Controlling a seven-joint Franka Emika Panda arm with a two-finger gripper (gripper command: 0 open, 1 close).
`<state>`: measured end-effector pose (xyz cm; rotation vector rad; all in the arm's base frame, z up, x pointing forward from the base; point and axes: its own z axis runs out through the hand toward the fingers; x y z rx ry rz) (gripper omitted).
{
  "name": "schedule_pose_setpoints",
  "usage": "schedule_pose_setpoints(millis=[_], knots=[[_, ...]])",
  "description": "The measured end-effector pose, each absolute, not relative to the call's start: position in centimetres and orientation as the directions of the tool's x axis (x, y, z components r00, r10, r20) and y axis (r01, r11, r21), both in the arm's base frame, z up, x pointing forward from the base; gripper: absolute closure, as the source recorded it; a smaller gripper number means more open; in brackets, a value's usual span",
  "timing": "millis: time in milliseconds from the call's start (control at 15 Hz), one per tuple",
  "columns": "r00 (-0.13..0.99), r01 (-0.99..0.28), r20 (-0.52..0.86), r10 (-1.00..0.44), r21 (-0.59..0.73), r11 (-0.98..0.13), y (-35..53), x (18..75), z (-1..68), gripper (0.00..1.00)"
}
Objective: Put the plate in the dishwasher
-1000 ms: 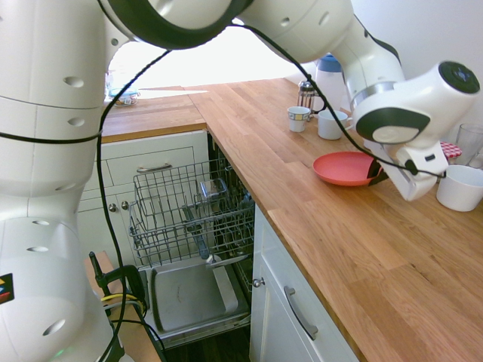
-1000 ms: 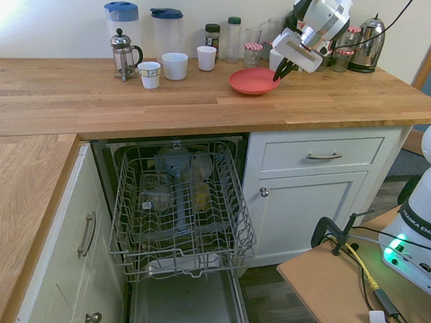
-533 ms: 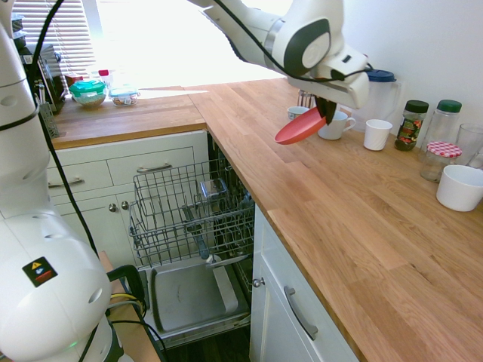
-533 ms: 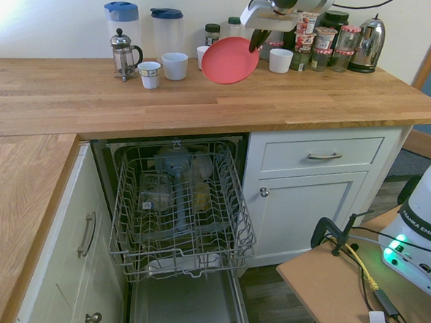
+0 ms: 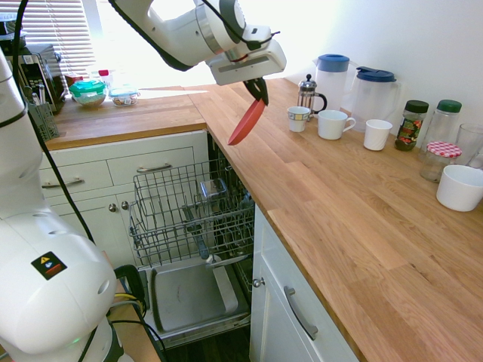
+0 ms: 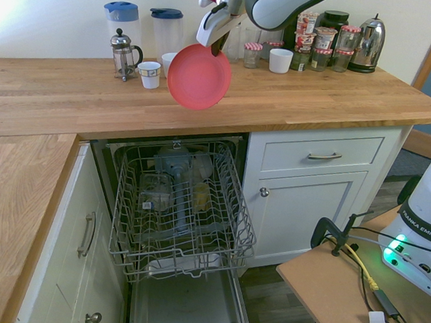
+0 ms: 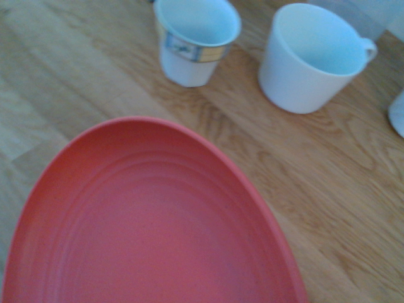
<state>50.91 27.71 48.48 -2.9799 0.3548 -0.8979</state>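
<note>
The plate [image 6: 199, 77] before me is coral-red. I see warm brown wood grain along the tabletop [image 5: 324, 196], a blue-and-yellow patterned band round the white cup [image 5: 298, 118], and, at the frame's right, a red-and-white checked lid [image 5: 444, 149] beside plain white.

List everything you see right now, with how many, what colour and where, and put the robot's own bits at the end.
plate: one, coral red, held tilted above the counter
dishwasher: one, grey wire rack, pulled out below the counter
patterned cup: one, white with band, beside the French press
French press: one, silver and black, on the counter
handled mug: one, white, right of the patterned cup in the first exterior view
pitchers: two, clear with blue lids, by the wall
kettle: one, silver, counter's far end
gripper: one, black fingers, shut on the plate's rim
</note>
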Motion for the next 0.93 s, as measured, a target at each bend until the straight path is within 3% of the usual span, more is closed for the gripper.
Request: schedule_pose_setpoints(millis=[533, 933], knots=[[0.813, -0.029, 0.577, 0.083, 0.184, -0.983, 34.5, 47.0, 47.2, 1.0], [0.666, 0.193, 0.582, 0.466, 0.47, -0.862, 47.3, 39.3, 42.4, 1.0]])
